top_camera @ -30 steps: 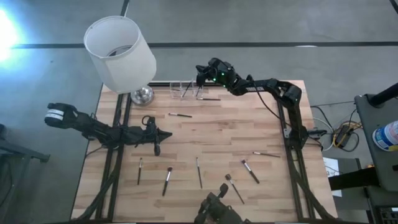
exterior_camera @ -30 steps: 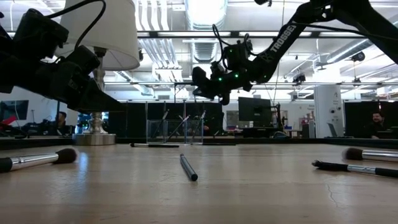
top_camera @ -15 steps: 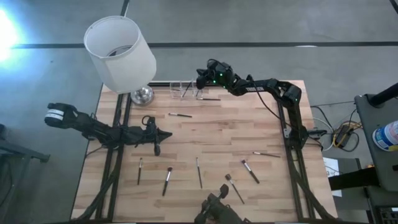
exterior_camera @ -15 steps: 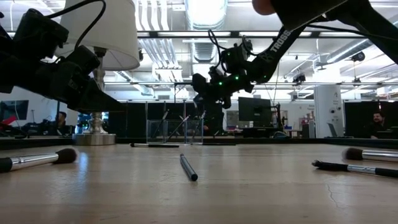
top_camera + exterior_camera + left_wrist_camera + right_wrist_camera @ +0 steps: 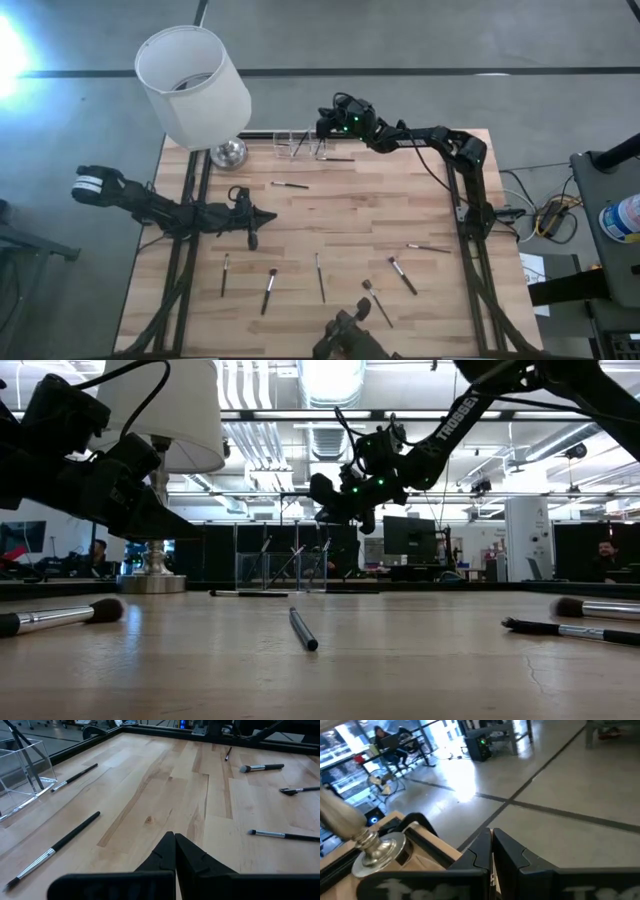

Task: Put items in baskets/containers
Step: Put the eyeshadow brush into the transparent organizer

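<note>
- The lamp (image 5: 192, 85) stands at the tabletop (image 5: 350, 210) far corner, just beside the holder (image 5: 292, 146); a wide swing could topple it.
- The right end effector (image 5: 322, 127), pressed closed and empty, hovers over the holder and could knock it.
- The left end effector (image 5: 252, 240), closed and empty, idles mid-tabletop.
- Loose brushes (image 5: 320, 277) lie near the front; a closed end effector might roll them off.

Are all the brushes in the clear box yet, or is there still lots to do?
A few brushes already stand in the clear holder. The right gripper hovers above it, shut, and no brush can be made out in it. The left gripper waits shut over the table's middle. Lots left: about eight brushes lie on the wood, like this brush.
</note>
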### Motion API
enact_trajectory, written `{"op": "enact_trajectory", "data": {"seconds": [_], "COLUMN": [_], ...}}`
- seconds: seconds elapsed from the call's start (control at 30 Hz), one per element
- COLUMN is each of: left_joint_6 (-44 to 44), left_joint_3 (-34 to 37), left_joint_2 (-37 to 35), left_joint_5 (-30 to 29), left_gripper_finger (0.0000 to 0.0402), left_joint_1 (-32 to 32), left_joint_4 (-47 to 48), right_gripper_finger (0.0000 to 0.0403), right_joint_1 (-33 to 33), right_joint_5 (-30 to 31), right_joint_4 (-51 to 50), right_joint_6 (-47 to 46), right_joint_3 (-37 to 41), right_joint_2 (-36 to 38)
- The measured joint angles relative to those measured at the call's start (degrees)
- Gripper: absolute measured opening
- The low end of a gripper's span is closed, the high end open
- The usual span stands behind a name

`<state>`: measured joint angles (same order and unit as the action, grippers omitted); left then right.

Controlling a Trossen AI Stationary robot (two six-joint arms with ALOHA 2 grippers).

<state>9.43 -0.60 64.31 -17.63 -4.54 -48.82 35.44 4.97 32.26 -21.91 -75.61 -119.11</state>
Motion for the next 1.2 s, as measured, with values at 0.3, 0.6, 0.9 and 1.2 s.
{"op": "enact_trajectory", "data": {"seconds": [0.3,0.6,0.9,1.2], "left_joint_6": [0.01,0.01,0.02,1.32], "left_joint_3": [0.01,0.00,0.02,0.02], "left_joint_2": [0.02,0.02,0.02,0.00], "left_joint_5": [0.00,0.00,0.00,1.73], "left_gripper_finger": [0.0000,0.0000,0.0000,0.0000], "left_joint_1": [0.00,0.00,0.00,0.04], "left_joint_4": [0.00,0.01,0.02,1.59], "right_gripper_finger": [0.0014,0.0084,0.0103,0.0013], "right_joint_1": [-0.15,-0.17,-1.18,-10.53], "right_joint_5": [1.67,1.63,1.36,6.49], "right_joint_4": [-5.10,-8.79,-22.87,-36.73], "right_joint_6": [-0.22,-0.02,7.62,20.56], "right_joint_3": [0.00,0.00,-0.06,8.79], "right_joint_2": [0.11,1.86,10.40,23.15]}}
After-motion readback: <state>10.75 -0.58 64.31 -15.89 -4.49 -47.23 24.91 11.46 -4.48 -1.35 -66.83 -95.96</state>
